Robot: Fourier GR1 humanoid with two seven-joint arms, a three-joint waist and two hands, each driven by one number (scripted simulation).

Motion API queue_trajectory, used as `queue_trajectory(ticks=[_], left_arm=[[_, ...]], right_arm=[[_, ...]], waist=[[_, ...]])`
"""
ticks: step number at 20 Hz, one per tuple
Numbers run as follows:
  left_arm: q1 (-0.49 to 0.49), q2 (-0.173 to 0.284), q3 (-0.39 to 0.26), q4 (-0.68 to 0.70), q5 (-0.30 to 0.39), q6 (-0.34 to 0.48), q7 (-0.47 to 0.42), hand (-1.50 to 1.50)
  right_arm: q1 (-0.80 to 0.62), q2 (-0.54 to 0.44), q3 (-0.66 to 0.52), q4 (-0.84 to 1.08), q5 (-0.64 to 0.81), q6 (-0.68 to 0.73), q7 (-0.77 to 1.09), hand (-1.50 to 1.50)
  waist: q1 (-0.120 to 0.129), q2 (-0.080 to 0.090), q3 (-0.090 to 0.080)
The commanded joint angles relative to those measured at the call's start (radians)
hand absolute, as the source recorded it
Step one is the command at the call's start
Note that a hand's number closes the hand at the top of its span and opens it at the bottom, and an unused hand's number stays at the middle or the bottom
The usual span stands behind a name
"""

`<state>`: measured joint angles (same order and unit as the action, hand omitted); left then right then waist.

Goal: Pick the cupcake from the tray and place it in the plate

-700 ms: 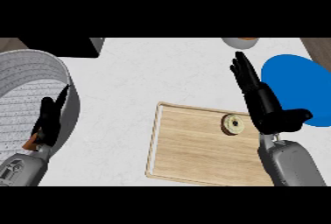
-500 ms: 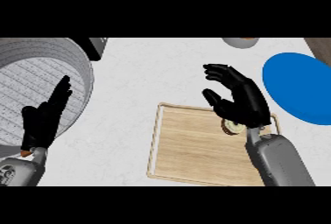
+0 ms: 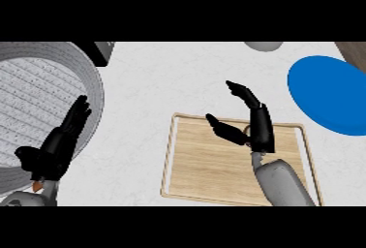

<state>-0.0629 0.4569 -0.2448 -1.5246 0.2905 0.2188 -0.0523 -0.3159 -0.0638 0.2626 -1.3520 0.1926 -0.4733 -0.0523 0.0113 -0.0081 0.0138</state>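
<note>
A wooden tray [image 3: 204, 167] lies on the white counter in the middle of the head view. My right hand [image 3: 256, 127] hovers over the tray's far right part, open, fingers bent at the knuckles and thumb spread to the left. It hides the cupcake almost fully; only a thin tan edge [image 3: 246, 130] peeks out between thumb and fingers. The blue plate [image 3: 327, 94] lies to the right of the tray, at the view's right edge. My left hand [image 3: 60, 145] is open at the lower left, fingers up, over a big grey vessel.
A large round grey vessel [image 3: 43, 97] with a ribbed inside fills the left side. A small grey bowl [image 3: 263, 46] sits at the far edge, and a dark object [image 3: 106, 50] at the upper left. White counter lies between the vessel and the tray.
My right hand has turned edge-on over the tray's far right part, its thumb spread left. The left hand has shifted slightly right over the grey vessel.
</note>
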Motion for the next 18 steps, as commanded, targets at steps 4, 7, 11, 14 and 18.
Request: queue_trajectory(ticks=[4, 7, 11, 14, 18], left_arm=[[0.071, -0.014, 0.027, 0.096, 0.003, -0.062, -0.089, 0.0], [0.002, -0.033, 0.032, 0.124, -0.027, -0.021, -0.044, 0.0], [0.018, -0.02, 0.069, 0.155, -0.01, -0.043, -0.074, 0.0], [0.037, 0.011, 0.101, 0.099, 0.033, -0.075, -0.051, 0.0], [0.1, -0.004, 0.056, 0.067, -0.019, -0.053, -0.084, 0.0]], right_arm=[[0.122, 0.04, 0.072, 0.01, 0.163, -0.185, -0.118, -1.5], [0.177, -0.023, 0.052, -0.101, 0.186, -0.187, -0.054, -1.5], [0.236, -0.092, 0.098, -0.174, 0.323, -0.165, 0.137, -1.5], [0.221, -0.191, 0.09, -0.233, 0.391, -0.039, 0.328, -1.5], [0.232, -0.23, 0.163, -0.266, 0.478, 0.116, 0.529, -1.5]], waist=[[-0.016, 0.007, -0.015], [-0.032, 0.007, -0.015], [-0.044, 0.006, -0.018], [-0.04, 0.004, -0.02], [-0.025, 0.003, -0.02]])
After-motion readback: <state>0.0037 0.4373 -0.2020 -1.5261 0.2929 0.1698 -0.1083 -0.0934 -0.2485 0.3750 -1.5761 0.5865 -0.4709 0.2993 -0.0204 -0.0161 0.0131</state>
